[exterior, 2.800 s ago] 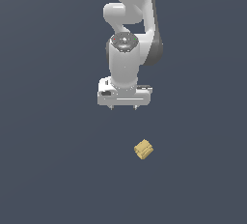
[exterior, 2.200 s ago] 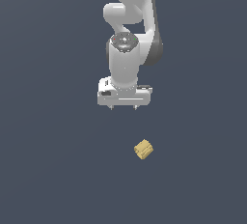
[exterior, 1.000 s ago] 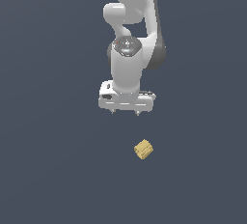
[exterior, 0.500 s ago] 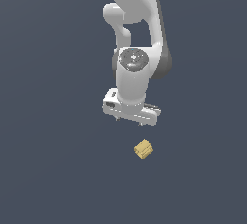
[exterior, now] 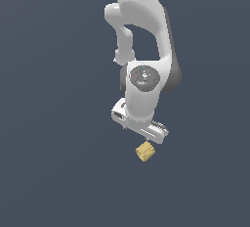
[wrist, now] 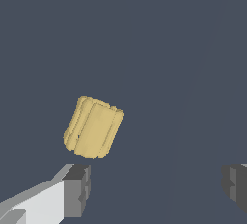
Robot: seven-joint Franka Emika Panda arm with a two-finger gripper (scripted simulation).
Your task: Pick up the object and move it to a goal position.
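My white two-fingered pincer (wrist: 157,184), jaws spread and grasping nothing, hangs just above the small tan-yellow ridged chunk (exterior: 145,151); my fingertips (wrist: 77,189) are partly cut off in the wrist view.

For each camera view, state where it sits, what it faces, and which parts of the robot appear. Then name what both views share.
Exterior view: off the arm, facing the scene; shows the white arm and gripper above the tan block.
Wrist view: on the wrist, looking past two grey fingertips, spread apart, at the block.
Shared: the block, the gripper and the dark grey floor.
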